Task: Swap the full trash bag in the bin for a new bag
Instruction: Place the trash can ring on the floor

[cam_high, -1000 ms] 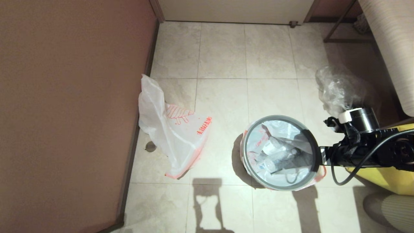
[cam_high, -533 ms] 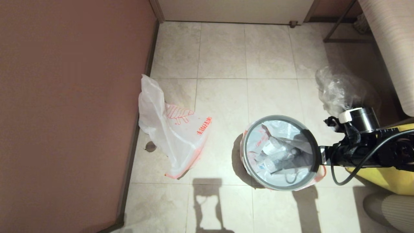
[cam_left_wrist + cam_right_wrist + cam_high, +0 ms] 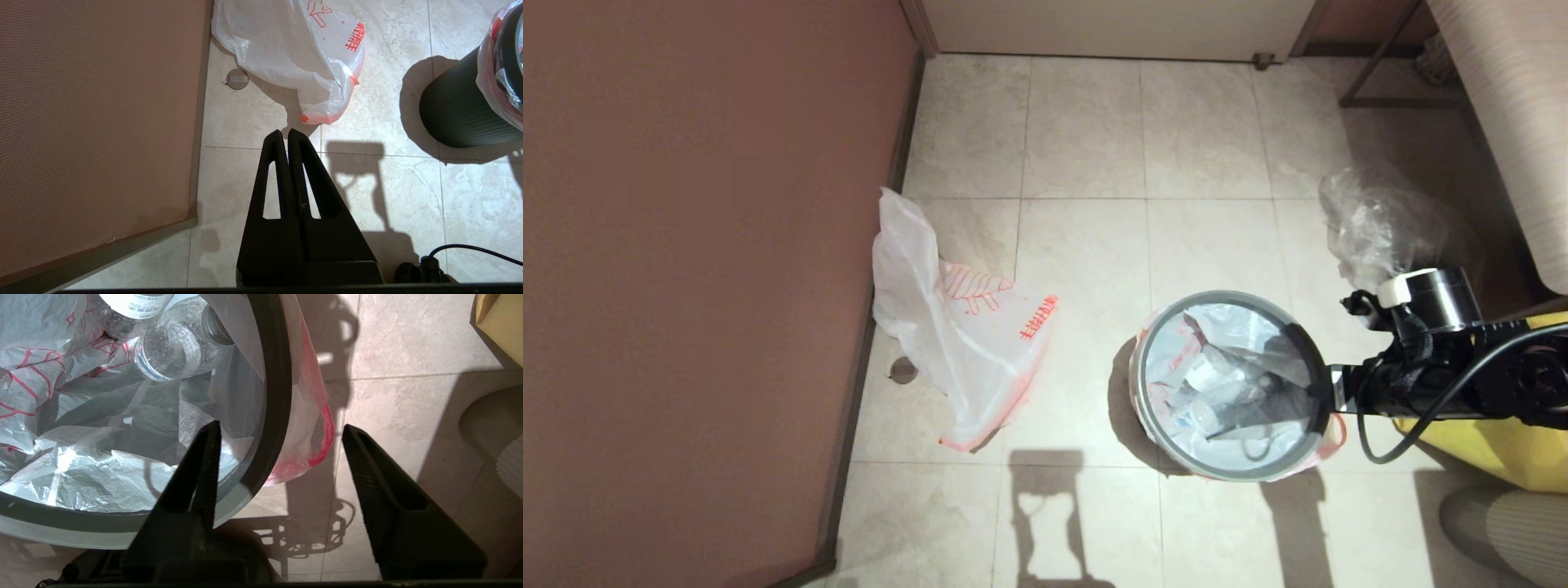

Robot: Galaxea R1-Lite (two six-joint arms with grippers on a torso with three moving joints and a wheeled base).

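The right claw (image 3: 278, 433) was closed a sec ago and now its two fingers stand apart, w/ nothing clamped between them; the arm itself did not shift in the head view. In the right wrist view one finger is over the inside of the bin (image 3: 1232, 384) and the other over the floor outside, so the grey rim ring (image 3: 273, 375) and the folded-over edge of the full trash bag (image 3: 1225, 392) lie in the gap between them. I think this means the claw is getting ready to pinch the ring or the bag edge, i.e. the first step of taking the old bag out; nothing is lifted yet, the ring is on the bin and the bag is inside, w/ clear bottles (image 3: 179, 351) and crumpled plastic visible. If the fingers touch the rim or only hang above it, I cannot tell. The bin stands on the floor tiles towards the near right side, just beside the right arm. The new bag (image 3: 956, 327) lies limp on the floor by the brown wall at the left edge, well apart from the bin, not touched. The left claw (image 3: 288, 136) has its fingers pressed together, empty, parked above the floor near that new bag. A clear bag (image 3: 1372, 229) and a yellow sack (image 3: 1494, 449) are at the right, beside the right arm.
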